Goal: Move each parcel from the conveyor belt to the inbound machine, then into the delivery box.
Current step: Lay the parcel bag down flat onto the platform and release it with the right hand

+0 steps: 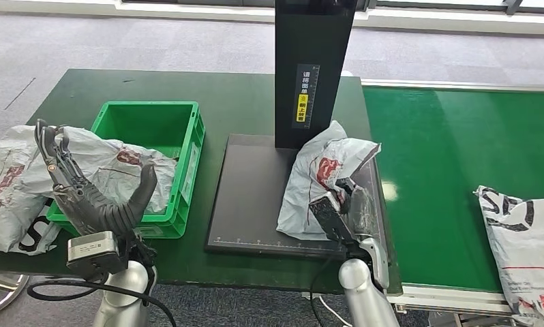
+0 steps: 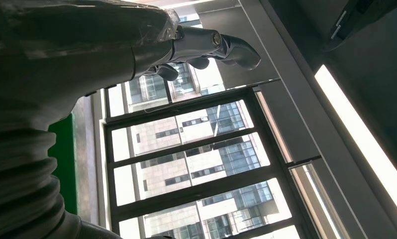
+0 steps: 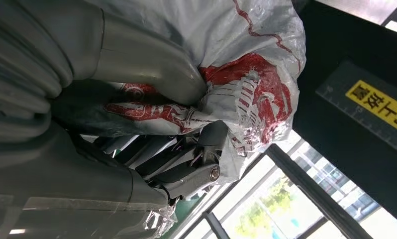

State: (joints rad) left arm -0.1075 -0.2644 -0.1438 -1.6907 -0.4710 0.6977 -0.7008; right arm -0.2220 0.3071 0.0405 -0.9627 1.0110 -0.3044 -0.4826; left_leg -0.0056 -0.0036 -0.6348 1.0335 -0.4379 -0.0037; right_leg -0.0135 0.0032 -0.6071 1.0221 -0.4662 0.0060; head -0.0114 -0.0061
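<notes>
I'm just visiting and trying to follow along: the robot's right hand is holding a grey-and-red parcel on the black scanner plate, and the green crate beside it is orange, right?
Nearly. The right hand does hold the grey-and-red parcel on the black scanner plate, but the crate beside it is green, not orange. The head view shows this plainly.

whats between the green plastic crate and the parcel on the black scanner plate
In the head view, only bare black scanner plate and a strip of dark green tabletop separate the green plastic crate from the grey parcel.
</notes>
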